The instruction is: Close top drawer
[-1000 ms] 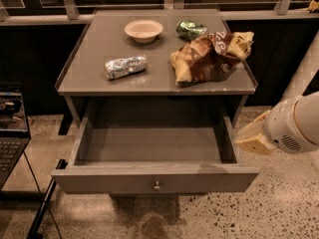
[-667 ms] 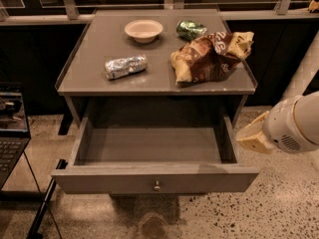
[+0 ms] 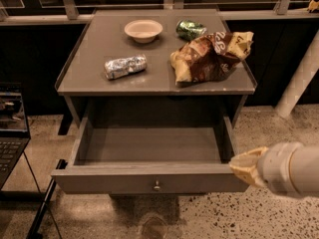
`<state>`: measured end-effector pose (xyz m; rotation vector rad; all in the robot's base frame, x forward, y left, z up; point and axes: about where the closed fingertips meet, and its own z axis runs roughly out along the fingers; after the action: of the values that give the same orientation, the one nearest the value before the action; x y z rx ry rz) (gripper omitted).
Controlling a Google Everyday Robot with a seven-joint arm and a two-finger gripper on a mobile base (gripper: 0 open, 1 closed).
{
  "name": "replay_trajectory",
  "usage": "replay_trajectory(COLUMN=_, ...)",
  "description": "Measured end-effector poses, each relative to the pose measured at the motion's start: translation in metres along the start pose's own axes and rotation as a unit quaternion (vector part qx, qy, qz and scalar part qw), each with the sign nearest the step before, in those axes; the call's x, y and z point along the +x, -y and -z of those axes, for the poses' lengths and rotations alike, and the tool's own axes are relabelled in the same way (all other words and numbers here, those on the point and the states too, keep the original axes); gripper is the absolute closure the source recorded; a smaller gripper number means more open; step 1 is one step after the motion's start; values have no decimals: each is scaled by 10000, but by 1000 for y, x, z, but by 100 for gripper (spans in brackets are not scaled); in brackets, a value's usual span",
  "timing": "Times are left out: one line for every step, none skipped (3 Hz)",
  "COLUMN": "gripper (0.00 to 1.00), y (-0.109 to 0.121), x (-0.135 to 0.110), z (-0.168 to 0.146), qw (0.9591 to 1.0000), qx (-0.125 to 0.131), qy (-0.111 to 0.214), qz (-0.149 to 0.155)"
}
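The top drawer (image 3: 149, 177) of the grey-brown cabinet stands pulled far out, and its inside (image 3: 149, 144) is empty. Its flat front faces me, with a small round metal knob (image 3: 156, 185) at the centre. My gripper (image 3: 246, 166), yellowish at the tip on a thick white arm (image 3: 291, 169), comes in from the right. It sits right at the right end of the drawer front, level with its top edge. I cannot tell whether it touches the front. No other drawers show.
On the cabinet top (image 3: 89, 78) lie a pale bowl (image 3: 143, 30), a crushed silver can (image 3: 124, 66), a green can (image 3: 189, 30) and brown snack bags (image 3: 209, 56). A laptop (image 3: 10, 133) on a black stand is at the left. A white post (image 3: 299, 78) stands at the right.
My gripper has dropped lower and come forward, from beside the drawer's right side wall to the right end of the drawer front. The drawer has not moved.
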<state>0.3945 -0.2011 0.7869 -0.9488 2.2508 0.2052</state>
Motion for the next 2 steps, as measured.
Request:
replay_trajectory(gripper=100, y=-30, x=36, z=-31, qw=9985, qx=123, qy=377, qz=-390)
replay_trajectory(gripper=100, y=-34, x=52, z=-59, qw=9896, qx=378, qy=927, qz=-1037)
